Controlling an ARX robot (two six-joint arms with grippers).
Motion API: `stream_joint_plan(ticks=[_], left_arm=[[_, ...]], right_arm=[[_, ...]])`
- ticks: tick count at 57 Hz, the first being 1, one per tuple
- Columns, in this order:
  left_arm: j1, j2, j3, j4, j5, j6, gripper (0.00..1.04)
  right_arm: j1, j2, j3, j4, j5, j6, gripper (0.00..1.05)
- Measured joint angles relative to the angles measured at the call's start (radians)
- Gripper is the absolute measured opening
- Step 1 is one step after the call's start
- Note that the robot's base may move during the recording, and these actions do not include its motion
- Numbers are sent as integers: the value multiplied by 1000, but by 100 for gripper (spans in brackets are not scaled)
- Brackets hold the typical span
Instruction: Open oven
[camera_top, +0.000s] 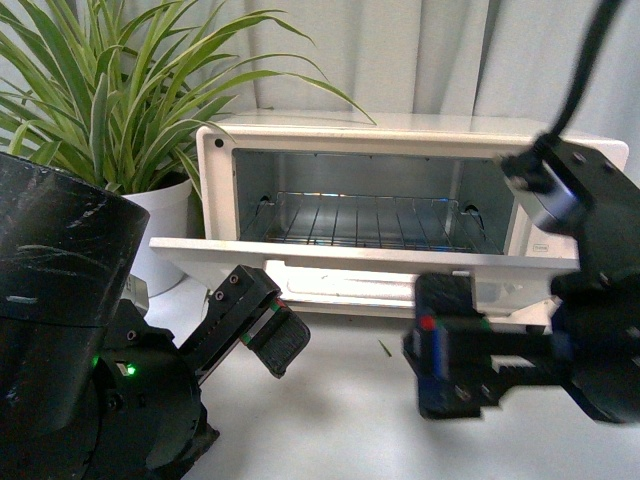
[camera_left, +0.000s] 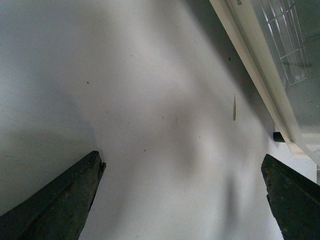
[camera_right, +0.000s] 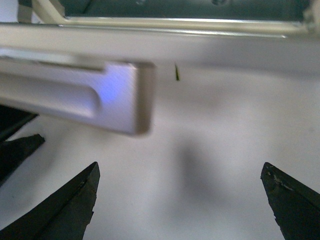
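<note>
The cream-white oven (camera_top: 410, 135) stands at the back of the table with its door (camera_top: 360, 256) folded only partway down, and the wire rack (camera_top: 370, 222) shows inside. The pale bar handle (camera_top: 335, 278) runs under the door's front edge. My left gripper (camera_top: 262, 318) hangs open low in front of the door's left part, over bare table, with nothing between its fingers (camera_left: 75, 195). My right gripper (camera_top: 440, 350) is open below the door's right part. In the right wrist view the blurred handle (camera_right: 75, 95) lies ahead of the right gripper (camera_right: 181, 165), apart from it.
A potted plant with long striped leaves (camera_top: 110, 100) stands in a white pot (camera_top: 165, 225) left of the oven. A thin green leaf sliver (camera_left: 234, 107) lies on the white table (camera_top: 350, 420) near the oven's black foot (camera_left: 279, 136). Grey curtain behind.
</note>
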Motion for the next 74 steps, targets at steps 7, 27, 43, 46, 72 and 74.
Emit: stream_joint_plan(ticks=[7,27,43,46,72,74], left_arm=[[4,-8,-3,-23,-42,35,98],[-30,-15,-13,-67,-204,303,98],[-62,3,-28,-59,-318,531,98],[-66,5,-34,-54,-329,577,98],[-182,-167,-200,80,-441,1072,98],[-192,-195,-217,79,-441,1077,98]], right_arm=[[-5,-180,-99,-13,-38,31,95],[-121,-532,-282,-103,-126,65,95],[-160,-534,-314,-100,-139,47,95],[-162,-536,-320,-100,-139,43,95],[-242,-698,-405,-140,-122,-27,95],[-249,-717,-411,-146,-122,-34,95]])
